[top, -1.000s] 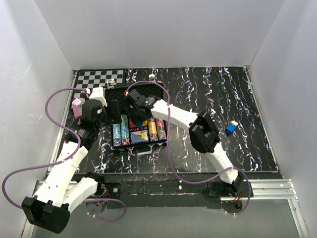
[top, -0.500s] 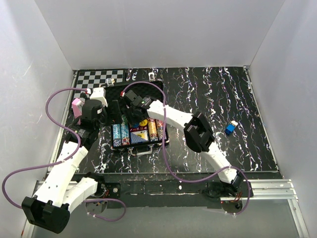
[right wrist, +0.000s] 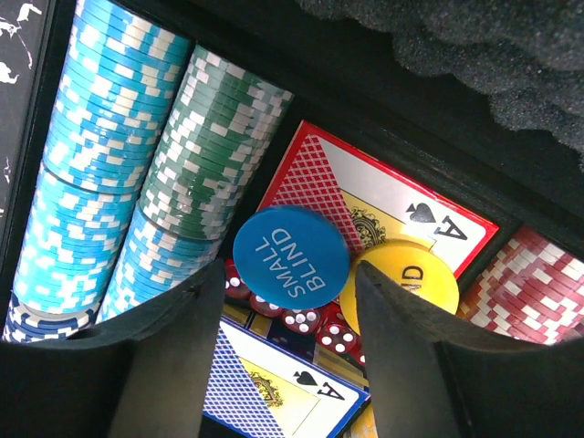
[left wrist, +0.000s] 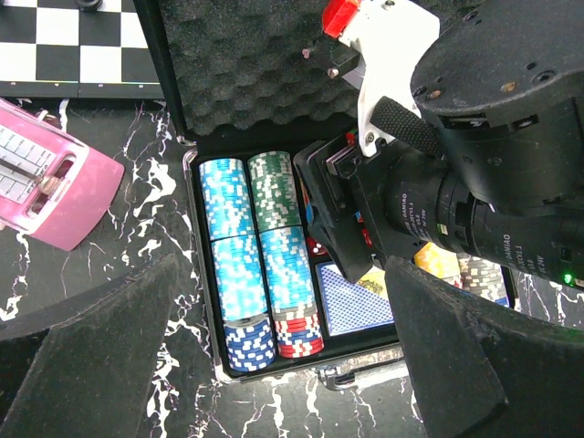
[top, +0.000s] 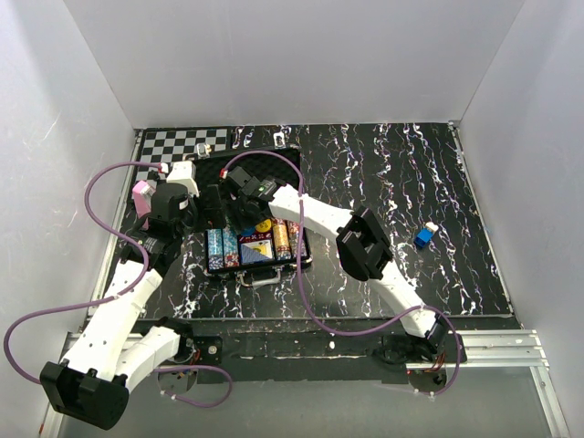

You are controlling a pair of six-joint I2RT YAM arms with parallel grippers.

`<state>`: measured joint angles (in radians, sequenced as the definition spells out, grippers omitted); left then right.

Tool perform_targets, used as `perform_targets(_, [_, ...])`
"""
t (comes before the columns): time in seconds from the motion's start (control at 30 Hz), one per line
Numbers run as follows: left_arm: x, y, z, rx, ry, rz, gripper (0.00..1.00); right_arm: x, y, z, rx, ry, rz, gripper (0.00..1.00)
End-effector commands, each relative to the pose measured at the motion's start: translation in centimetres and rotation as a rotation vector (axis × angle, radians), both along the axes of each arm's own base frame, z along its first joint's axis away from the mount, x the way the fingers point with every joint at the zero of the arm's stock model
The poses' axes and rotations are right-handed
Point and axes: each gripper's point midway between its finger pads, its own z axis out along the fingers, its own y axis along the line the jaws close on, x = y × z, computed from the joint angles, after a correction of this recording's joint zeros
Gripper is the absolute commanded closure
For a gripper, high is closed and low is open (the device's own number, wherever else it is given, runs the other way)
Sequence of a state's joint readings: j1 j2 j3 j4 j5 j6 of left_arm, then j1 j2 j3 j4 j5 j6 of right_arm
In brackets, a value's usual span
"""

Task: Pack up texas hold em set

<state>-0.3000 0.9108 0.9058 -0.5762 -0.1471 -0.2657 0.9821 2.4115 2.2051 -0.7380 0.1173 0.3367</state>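
The texas hold em set is a black case (top: 260, 267) lying open, its foam lid (left wrist: 246, 64) tipped back. Inside are rows of light-blue and green chips (left wrist: 239, 255), a red deck (right wrist: 383, 205), a blue deck (right wrist: 274, 388), red dice (right wrist: 315, 324) and a yellow button (right wrist: 411, 283). My right gripper (right wrist: 287, 274) reaches down into the case's middle (top: 245, 212). It stands open, and a blue "SMALL BLIND" button (right wrist: 290, 257) lies just at its tips on the dice, apart from both fingers. My left gripper (left wrist: 285, 265) hangs wide open above the case's front left, holding nothing.
A black-and-white chessboard (top: 182, 142) lies at the back left behind the lid. A pink device (left wrist: 46, 187) sits left of the case. A small blue cube (top: 423, 237) stands far right on the marbled mat. The case's silver handle (top: 262, 276) sticks out toward me.
My right arm has reached a little further left and down into the case, and its jaws have widened off the blue button. The left arm has not moved.
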Motion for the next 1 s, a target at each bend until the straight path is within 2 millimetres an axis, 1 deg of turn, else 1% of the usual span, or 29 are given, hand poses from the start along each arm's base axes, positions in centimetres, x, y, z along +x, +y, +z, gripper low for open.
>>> perform_targets(0.0, [-0.1,0.0,-0.2,-0.005,0.003,-0.003,0.02,0.0,0.0,-0.2,-0.018,0.002,0.002,0.29])
perform_targets(0.1, [-0.1,0.0,-0.3,-0.006,0.003,-0.003,0.02,-0.1,0.1,0.0,-0.013,-0.002,0.003,0.25])
perform_targets(0.27, [-0.1,0.0,-0.2,-0.006,0.002,-0.004,0.02,0.1,0.2,0.6,-0.003,-0.011,0.006,0.25])
perform_targets(0.43, [-0.2,0.0,-0.2,-0.007,0.0,-0.004,0.02,0.2,0.3,1.5,0.013,-0.022,0.009,0.24])
perform_targets(0.53, [-0.2,0.1,0.1,-0.007,-0.008,0.003,0.02,0.1,0.4,2.7,0.033,-0.033,0.019,0.24])
perform_targets(0.67, [-0.6,0.4,1.6,-0.03,-0.086,0.009,0.02,-0.5,0.3,4.9,0.058,-0.059,0.03,0.23])
perform_targets(0.83, [-0.7,0.5,1.7,-0.028,-0.094,0.012,0.02,-1.1,-0.2,7.4,0.085,-0.112,0.029,0.22])
perform_targets(0.97, [-0.8,0.5,1.9,-0.029,-0.105,0.013,0.02,-1.7,-0.9,9.0,0.088,-0.152,0.027,0.21])
